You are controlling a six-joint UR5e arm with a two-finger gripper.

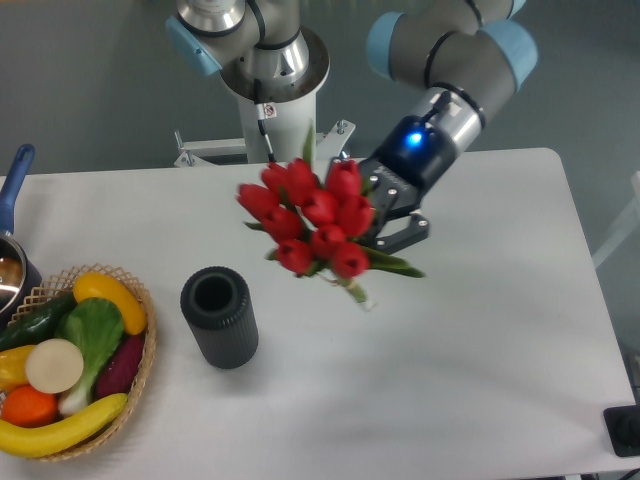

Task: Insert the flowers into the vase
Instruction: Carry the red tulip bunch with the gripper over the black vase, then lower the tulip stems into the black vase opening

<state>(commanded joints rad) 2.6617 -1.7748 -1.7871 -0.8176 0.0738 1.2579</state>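
Wicker basket (140, 380) of fruit and vegetables, blue-handled pot (12, 250), white table (480, 400)
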